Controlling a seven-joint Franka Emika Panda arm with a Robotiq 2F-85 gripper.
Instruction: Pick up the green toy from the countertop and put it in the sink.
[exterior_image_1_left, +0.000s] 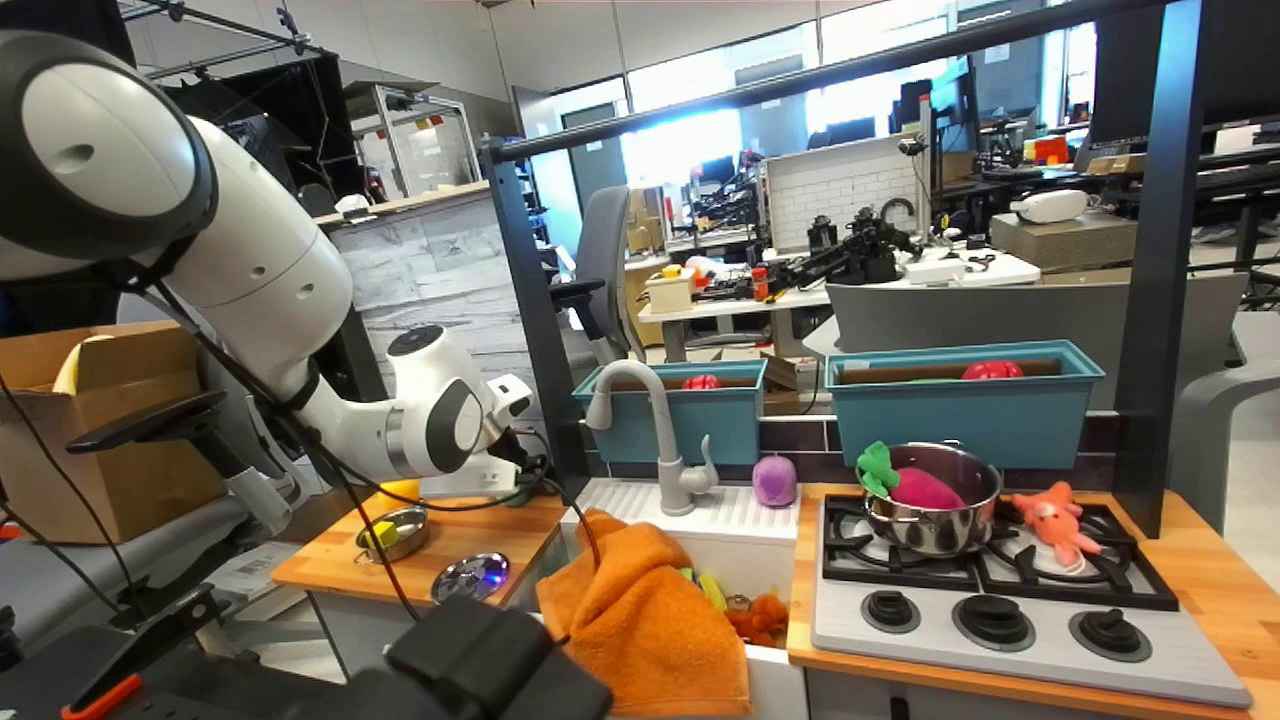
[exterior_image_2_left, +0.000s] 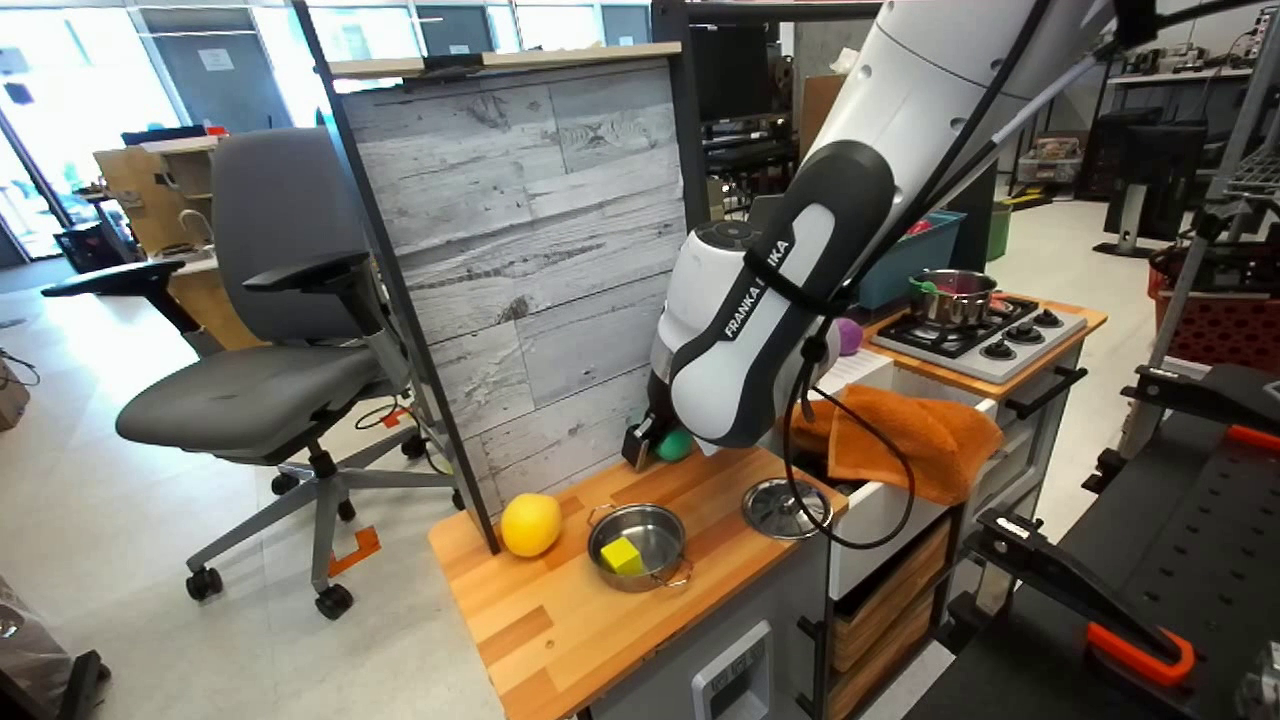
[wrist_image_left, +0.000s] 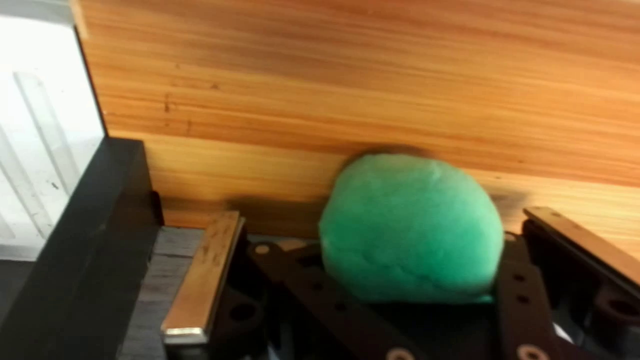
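At back of countertop (exterior_image_2_left: 550, 630): green toy (wrist_image_left: 410, 230), roundish, matte, faintly creased.

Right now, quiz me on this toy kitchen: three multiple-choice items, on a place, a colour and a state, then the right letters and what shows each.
1. Where is the green toy? A: in the sink; B: between the fingers of the gripper; C: in the stove pot.
2. What colour is the towel? A: orange; B: blue; C: white.
3. How does the small pan stand? A: tipped over; B: covered; C: upright and uncovered.

Right letters:
1 B: the wrist view shows a finger on either side of it.
2 A: both exterior views show its orange cloth.
3 C: in an exterior view, a yellow block shows inside through the open top.
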